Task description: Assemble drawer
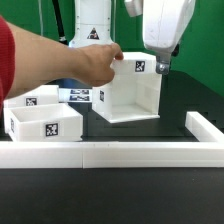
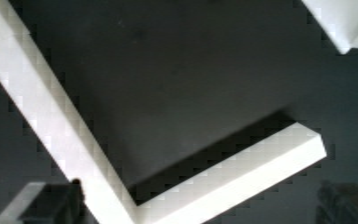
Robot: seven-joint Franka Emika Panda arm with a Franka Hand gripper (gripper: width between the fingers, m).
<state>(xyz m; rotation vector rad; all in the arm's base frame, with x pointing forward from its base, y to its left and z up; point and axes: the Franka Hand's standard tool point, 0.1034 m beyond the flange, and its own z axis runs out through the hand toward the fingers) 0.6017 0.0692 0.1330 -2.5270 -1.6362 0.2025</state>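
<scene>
**A:** Start with the big things. Where does everything sit?

**B:** The black table (image 1: 150,195) carries it all. The long low rail (image 1: 110,153) runs along the near edge and turns a corner at the exterior view's right. Inside that fence the housing (image 1: 135,95) of the drawer stands upright near the middle, open face toward the camera and empty.

**A:** And the trays?

**B:** Both lie toward the exterior view's left, apart from the housing. The front tray (image 1: 45,125) is just behind the rail and the rear tray (image 1: 25,102) is beside it, farther back. The marker board (image 1: 80,96) lies between them and the housing.

**A:** Who is touching what?

**B:** A person's hand (image 1: 95,62) rests on the housing's upper corner on the tray side. The end effector (image 1: 160,67) hangs above the rail's corner, touching nothing.

**A:** What state is it in?

**B:** In the wrist view the fingertips (image 2: 39,203) are dim but spread wide, and between them I see only the rail's corner and the table. So its jaws are parted and it has hold of nothing.

**A:** Which step is this, then?

**B:** I judge it very early. No tray is in the housing, and the parts look as if they are being laid out.

**A:** What does the next move call for?

**B:** Probably the hand must clear first. Then the end effector would cross to a tray, come down over one wall and close on it squarely.
</scene>
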